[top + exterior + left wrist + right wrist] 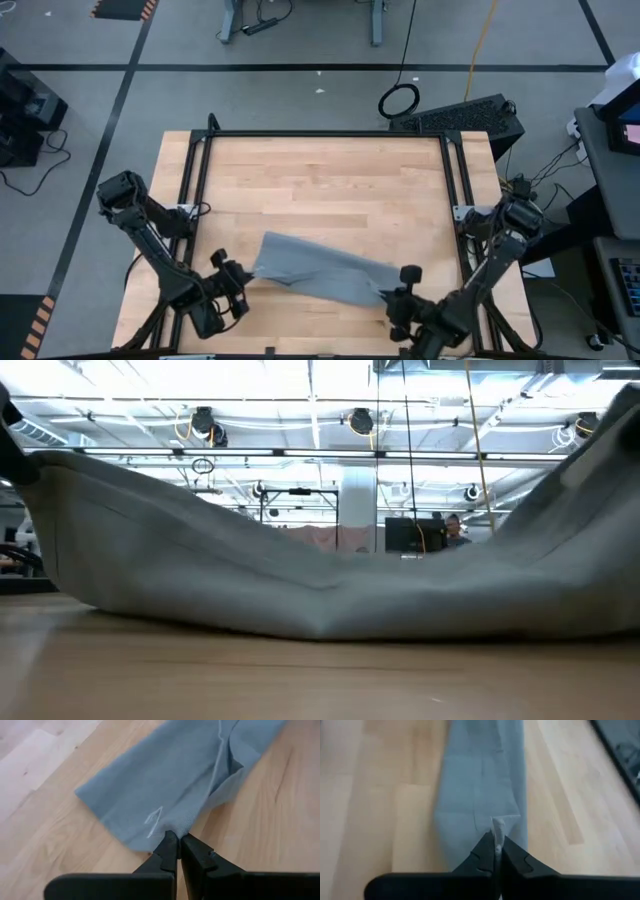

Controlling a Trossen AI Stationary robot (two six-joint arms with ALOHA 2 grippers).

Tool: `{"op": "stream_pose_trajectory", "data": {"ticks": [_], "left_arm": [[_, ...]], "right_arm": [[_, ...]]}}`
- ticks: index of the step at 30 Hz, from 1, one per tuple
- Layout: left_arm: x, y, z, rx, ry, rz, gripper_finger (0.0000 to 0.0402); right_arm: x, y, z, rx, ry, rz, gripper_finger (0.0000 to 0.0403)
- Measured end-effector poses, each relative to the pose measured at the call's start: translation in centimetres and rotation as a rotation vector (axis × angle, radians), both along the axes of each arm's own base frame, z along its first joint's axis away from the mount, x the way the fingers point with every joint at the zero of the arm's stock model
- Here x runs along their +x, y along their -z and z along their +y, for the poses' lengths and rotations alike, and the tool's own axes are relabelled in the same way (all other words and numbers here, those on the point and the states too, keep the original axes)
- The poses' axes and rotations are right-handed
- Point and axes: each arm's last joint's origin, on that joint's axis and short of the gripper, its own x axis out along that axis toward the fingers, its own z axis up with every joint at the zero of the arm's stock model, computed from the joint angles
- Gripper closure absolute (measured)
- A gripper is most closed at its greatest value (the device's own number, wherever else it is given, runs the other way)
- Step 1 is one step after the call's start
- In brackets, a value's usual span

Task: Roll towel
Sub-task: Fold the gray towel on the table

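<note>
Your table (pixel 320 170) is mostly bare wood, with a black frame round its edges, and everything is happening along the near side, close to the arm bases.

The towel (pixel 325 268) lies there as a long grey-blue band, narrow across and folded over on itself. Its long axis runs across the table from your left arm's side to your right arm's side, slanting a little: the left end sits slightly farther from the near edge, the right end slightly closer to it. From the low view the towel (pixel 320 590) sags like a hammock, with the middle resting on the wood and both ends lifted up and out toward the picture's edges.

Your left tool (pixel 243 275) is at the towel's left end, fingers (pixel 168 851) pinched together on the cloth's corner; in the left wrist view the towel (pixel 170 785) stretches away from the tips, with a loose fold hanging along one side.

Your right tool (pixel 400 290) is at the right end, also clamped tight on the towel. In the right wrist view a small bunch of cloth is squeezed between the fingers (pixel 485 851), and the towel (pixel 482 780) runs straight away from them as a narrow strip.
</note>
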Motion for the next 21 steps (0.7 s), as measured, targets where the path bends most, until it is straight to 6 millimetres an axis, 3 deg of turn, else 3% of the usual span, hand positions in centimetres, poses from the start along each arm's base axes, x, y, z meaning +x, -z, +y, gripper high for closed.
{"op": "stream_pose_trajectory", "data": {"ticks": [5, 11, 21], "left_arm": [[0.2, -0.1, 0.1, 0.062, -0.007, -0.077, 0.0388], [1.5, -0.5, 0.5, 0.145, -0.024, -0.198, 0.0388], [4.8, -1.0, 2.4, 0.257, -0.047, -0.239, 0.0389]], "right_arm": [[-1.8, -1.0, 0.8, -0.096, -0.090, -0.057, 0.0403], [-2.4, -1.9, -0.8, -0.209, -0.072, -0.095, 0.0403], [-4.2, 4.6, -6.2, -0.054, -0.003, -0.253, 0.0403]]}}
